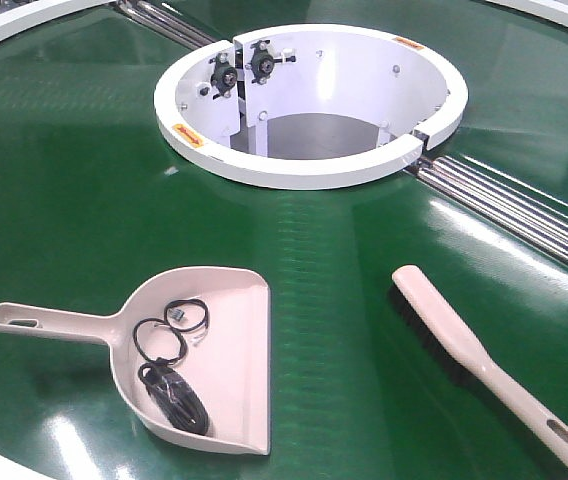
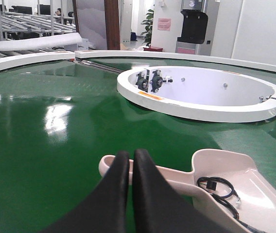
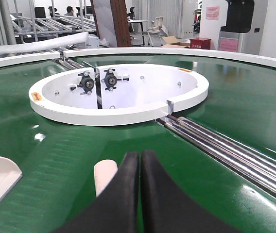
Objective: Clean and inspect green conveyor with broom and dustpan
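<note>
Now the dustpan (image 1: 204, 350) lies on the green conveyor (image 1: 64, 180) at about 7 o'clock from the white ring (image 1: 309, 170), with black cables (image 1: 169, 365) coiled inside it. At 5 o'clock from the ring lies the broom (image 1: 484, 360), well apart from the dustpan. Left gripper (image 2: 131, 160) is held level, short of the dustpan, fingers pressed together and empty. Right gripper (image 3: 140, 160) is held level, short of the broom, fingers likewise closed on nothing.

An industrial hall: green conveyor (image 1: 84, 200), roller racks (image 2: 26, 22), seated workers (image 3: 70, 10).
</note>
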Tool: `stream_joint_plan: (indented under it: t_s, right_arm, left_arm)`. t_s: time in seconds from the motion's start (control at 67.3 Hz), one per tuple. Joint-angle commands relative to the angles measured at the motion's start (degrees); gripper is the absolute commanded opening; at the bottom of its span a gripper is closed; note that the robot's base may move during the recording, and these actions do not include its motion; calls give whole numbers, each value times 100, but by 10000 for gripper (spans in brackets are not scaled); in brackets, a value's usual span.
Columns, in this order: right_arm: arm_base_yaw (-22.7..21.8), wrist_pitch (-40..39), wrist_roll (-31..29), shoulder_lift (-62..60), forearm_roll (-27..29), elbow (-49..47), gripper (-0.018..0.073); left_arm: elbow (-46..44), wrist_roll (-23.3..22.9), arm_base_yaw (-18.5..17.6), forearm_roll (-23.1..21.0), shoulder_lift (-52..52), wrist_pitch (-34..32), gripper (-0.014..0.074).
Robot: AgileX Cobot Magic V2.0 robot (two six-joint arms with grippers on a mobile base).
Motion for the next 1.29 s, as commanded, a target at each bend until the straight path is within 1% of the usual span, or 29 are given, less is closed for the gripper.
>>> stream_joint_plan:
  t_s: [0.0,0.624,0.684,0.728,0.773,0.817,0.877,0.921,0.966,1.025,1.144,1.204,1.278]
  right_arm:
    - [-35,-404,-48,52,6,-161,-10]
    - [-35,-404,-54,52,-3,-161,-10]
    - [-56,-430,-61,52,-64,-87,-10]
    - [-154,-408,-48,52,-218,-32,-10]
    - [-328,-402,88,52,-301,29,-10]
    - [-534,-426,382,52,-416,120,-10]
    - [-762,-515,892,52,-755,282,-10]
    - [-818,-584,1251,39,-1122,420,-10]
    - [-806,-666,1431,-67,-1355,560,-10]
    - [-750,-721,1450,-260,-1402,733,-10]
    - [-550,-747,1275,-692,-1397,1117,-10]
    - [-487,-539,1289,-866,-1410,1131,-10]
    - [-404,-557,1298,-853,-1417,1131,-10]
  left_arm:
    - [174,-65,-45,3,-81,-386,-8]
    - [174,-65,-45,3,-81,-386,-8]
    - [174,-65,-45,3,-81,-386,-8]
    - [174,-65,-45,3,-81,-386,-8]
    - [174,-65,-45,3,-81,-386,-8]
    - [174,-65,-45,3,-81,-386,-8]
    - [174,-65,-45,3,-81,-386,-8]
    - [174,-65,-45,3,-81,-386,-8]
    - [174,-65,-45,3,-81,-386,-8]
    - [174,-65,-45,3,-81,-386,-8]
    - [174,-65,-45,3,-81,-386,-8]
    - [174,-65,-45,3,-81,-386,-8]
    - [174,-65,-45,3,-81,-386,-8]
